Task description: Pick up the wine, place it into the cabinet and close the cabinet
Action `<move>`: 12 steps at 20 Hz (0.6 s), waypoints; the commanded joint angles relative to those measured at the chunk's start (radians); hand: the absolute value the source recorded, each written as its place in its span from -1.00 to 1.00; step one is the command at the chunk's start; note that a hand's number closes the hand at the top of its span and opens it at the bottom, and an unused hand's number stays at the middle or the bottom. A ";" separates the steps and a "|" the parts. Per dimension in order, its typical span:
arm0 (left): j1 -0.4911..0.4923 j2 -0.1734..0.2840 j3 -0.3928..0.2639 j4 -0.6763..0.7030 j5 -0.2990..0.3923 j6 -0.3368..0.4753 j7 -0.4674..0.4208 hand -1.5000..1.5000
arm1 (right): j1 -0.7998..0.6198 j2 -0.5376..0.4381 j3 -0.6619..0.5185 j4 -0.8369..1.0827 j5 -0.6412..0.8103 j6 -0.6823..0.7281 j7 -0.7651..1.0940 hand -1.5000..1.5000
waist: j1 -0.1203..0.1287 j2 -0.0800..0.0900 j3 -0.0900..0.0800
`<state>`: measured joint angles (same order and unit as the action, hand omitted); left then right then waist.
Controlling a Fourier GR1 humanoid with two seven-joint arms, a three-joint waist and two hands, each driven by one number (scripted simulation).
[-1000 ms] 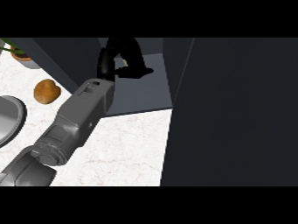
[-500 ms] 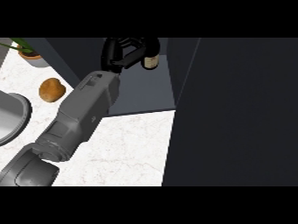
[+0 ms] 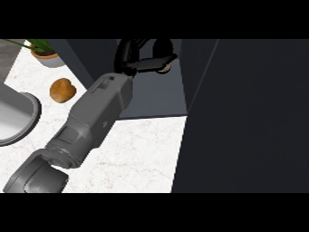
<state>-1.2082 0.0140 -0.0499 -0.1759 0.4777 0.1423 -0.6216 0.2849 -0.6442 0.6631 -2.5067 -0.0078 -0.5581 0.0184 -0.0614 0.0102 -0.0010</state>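
My left hand (image 3: 142, 60) reaches from the lower left into the open dark cabinet (image 3: 158, 100), at the end of its grey forearm. Its black fingers are open, with the wine bottle (image 3: 165, 68) standing free beyond the thumb. The bottle's dark body shows above the thumb and a bit of its tan label below it. The hand is above and the bottle on the cabinet's grey floor, near its right wall. My right hand shows nowhere.
A wide dark cabinet door or panel (image 3: 263, 118) fills the right side. On the white marble counter (image 3: 137, 154) lie a brown potato (image 3: 63, 89), a potted plant (image 3: 46, 55) at the back left, and a large grey round vessel (image 3: 6, 115) at the left edge.
My left hand has moved deeper into the cabinet and to the right. A bit of the bottle's tan label now shows below the thumb.
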 commanded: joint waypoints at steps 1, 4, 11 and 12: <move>-0.015 -0.013 0.006 -0.014 0.003 -0.005 0.023 -1.00 | 0.068 -0.012 0.047 -0.194 0.002 -0.017 0.075 -1.00 | 0.011 -0.007 0.000; 0.028 -0.014 -0.020 -0.073 0.017 -0.025 0.041 -1.00 | 0.096 -0.042 -0.020 -0.201 -0.033 -0.011 0.061 -1.00 | 0.027 -0.017 0.001; 0.120 -0.014 -0.058 -0.170 0.049 -0.089 0.043 -1.00 | 0.112 -0.043 0.018 -0.229 -0.003 -0.035 0.094 -1.00 | 0.034 -0.024 0.000; 0.166 -0.014 -0.089 -0.193 0.073 -0.111 0.038 -1.00 | 0.082 -0.043 0.026 -0.211 0.008 -0.029 0.105 -1.00 | 0.032 -0.023 -0.001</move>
<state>-1.1178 0.0018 -0.0953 -0.3072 0.5188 0.0760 -0.5778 0.3220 -0.6628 0.6560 -2.5132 -0.0054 -0.5815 0.0269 -0.0304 -0.0087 -0.0010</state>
